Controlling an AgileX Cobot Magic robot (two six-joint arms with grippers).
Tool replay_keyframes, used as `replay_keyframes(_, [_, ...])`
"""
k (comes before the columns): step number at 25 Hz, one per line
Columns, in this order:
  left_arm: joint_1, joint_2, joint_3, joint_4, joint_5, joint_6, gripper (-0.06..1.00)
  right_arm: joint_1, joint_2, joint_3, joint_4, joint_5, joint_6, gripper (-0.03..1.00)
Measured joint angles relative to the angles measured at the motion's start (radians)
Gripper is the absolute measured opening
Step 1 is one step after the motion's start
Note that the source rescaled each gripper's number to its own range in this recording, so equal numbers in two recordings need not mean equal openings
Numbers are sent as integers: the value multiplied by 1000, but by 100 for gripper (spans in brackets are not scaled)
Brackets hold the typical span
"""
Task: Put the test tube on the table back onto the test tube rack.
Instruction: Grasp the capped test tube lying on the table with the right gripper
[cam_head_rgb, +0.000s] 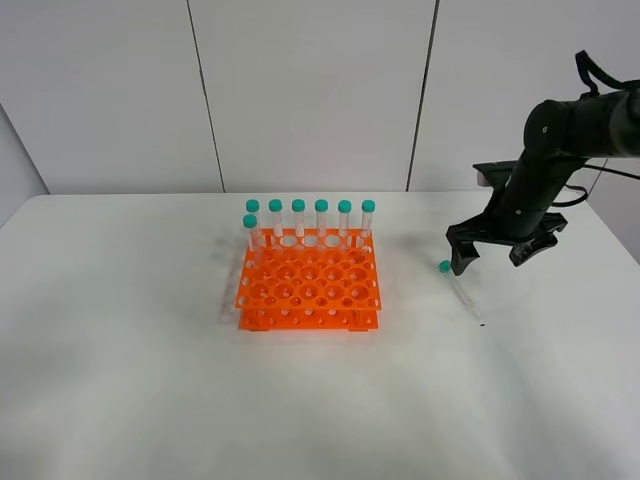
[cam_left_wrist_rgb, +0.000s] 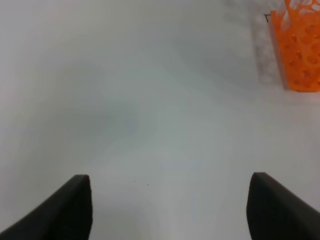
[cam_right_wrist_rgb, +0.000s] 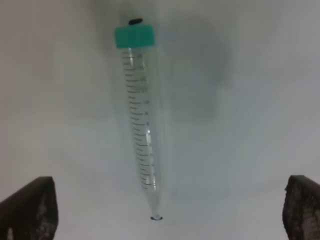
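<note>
Zero done yet: hovering, right jaws wide open, over the test tube (cam_right_wrist_rgb: 141, 115) on the tabletop (cam_head_rgb: 120, 380) right of the rack (cam_head_rgb: 310, 290); left jaws open; grasping, racking ahead.

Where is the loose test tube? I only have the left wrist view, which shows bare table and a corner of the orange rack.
Observer: The test tube lies flat on the table, right of the test tube rack in the high view and apart from it.
Operator: Which way does it point?
Observer: Its teal cap is toward the back wall and its tip toward the front edge.
Operator: Has the right arm got it?
Observer: No. The right claw is open near the cap end and is not touching the tube.
</note>
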Motion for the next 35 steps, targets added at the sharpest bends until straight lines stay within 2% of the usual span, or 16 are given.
replay_keyframes(21, [0, 0, 0, 0, 0, 0, 100, 0, 161, 0, 14, -46, -1, 100])
replay_keyframes(30, [0, 0, 0, 0, 0, 0, 100, 46, 165, -1, -3, -62, -1, 100])
replay_keyframes(32, [0, 0, 0, 0, 0, 0, 100, 46, 165, -1, -15, -62, 0, 98])
replay_keyframes(35, [0, 0, 0, 0, 0, 0, 100, 46, 165, -1, -26, -60, 5, 88])
